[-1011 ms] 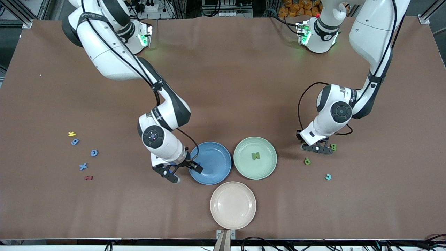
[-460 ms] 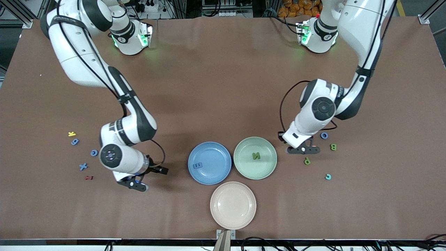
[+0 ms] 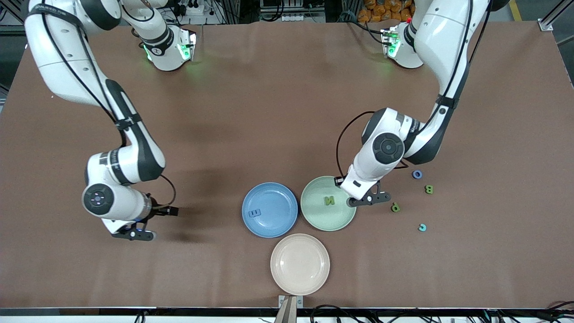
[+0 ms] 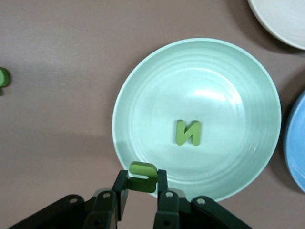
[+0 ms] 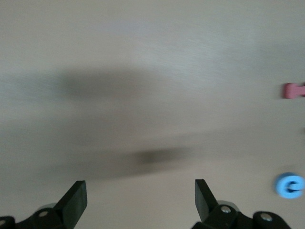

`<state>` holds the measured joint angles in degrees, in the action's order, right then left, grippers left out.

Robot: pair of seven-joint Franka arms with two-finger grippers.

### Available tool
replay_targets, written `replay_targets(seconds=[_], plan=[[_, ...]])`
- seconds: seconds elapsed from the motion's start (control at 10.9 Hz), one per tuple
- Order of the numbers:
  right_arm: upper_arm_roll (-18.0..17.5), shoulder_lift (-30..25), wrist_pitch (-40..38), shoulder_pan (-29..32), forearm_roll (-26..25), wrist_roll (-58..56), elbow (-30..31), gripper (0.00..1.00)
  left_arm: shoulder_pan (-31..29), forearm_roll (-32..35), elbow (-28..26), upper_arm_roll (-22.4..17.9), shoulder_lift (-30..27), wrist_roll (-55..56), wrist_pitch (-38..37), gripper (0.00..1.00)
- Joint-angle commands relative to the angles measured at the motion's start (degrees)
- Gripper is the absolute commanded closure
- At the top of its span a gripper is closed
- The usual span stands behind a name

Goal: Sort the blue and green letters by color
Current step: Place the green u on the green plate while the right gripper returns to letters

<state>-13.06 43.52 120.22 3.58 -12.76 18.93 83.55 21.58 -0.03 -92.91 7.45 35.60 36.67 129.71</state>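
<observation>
The brown bench (image 3: 287, 112) carries three plates near its front-camera edge. The blue plate (image 3: 270, 209) and the green plate (image 3: 328, 203) sit side by side, with the cream plate (image 3: 300, 264) nearer the camera between them.

The right arm's right tool (image 3: 134, 234) hangs over bare bench toward that arm's end; its jaws are spread wide and hold nothing, as the right wrist view (image 5: 140, 200) shows. That view also catches a pink-red letter (image 5: 293, 90) and a blue letter (image 5: 289, 185) lying on the bench.

The left tool (image 3: 368, 200) is at the green plate's rim, on the side toward the left arm's end. In the left wrist view (image 4: 141, 191) its fingers are clamped on a held green letter (image 4: 142, 176) just over that rim.

A green N (image 3: 330, 200) lies inside the green plate, and a blue E (image 3: 254, 213) lies in the blue plate.

Toward the left arm's end, four pieces rest on the bench: a blue O (image 3: 417, 174), a green B (image 3: 429, 189), a green P (image 3: 395, 207), and a teal C (image 3: 422, 227) nearest the camera.
</observation>
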Motion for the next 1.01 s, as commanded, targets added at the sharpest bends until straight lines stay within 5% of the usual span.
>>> replay_targets(seconds=[0.0, 0.28, 0.37, 0.46, 0.92], plan=[[-1.0, -5.46, 3.25, 5.89, -2.01, -8.87, 9.24, 0.0, 0.66, -1.11, 6.42, -0.34, 4.82, 2.09, -1.56, 0.97], [-0.92, -7.92, 11.69, 10.91, -2.1, -18.81, 17.77, 0.0, 0.66, -1.9, 8.27, -0.34, 5.88, 2.88, -1.56, 0.9], [-0.83, -8.19, 13.19, 12.05, -2.71, -20.75, 18.91, 0.0, 0.57, -1.64, 8.19, -0.34, 5.88, 2.53, -1.56, 0.19], [-0.83, -8.1, 15.03, 13.19, -4.97, -21.21, 19.97, 0.0, 0.57, -1.03, 7.84, -0.42, 5.53, 2.01, -1.56, 0.0], [-1.09, -6.53, 19.0, 18.9, -9.22, -23.5, 21.39, 0.0, -5.04, 1.18, 4.24, 1.42, 2.2, -5.45, -1.56, 0.0]])
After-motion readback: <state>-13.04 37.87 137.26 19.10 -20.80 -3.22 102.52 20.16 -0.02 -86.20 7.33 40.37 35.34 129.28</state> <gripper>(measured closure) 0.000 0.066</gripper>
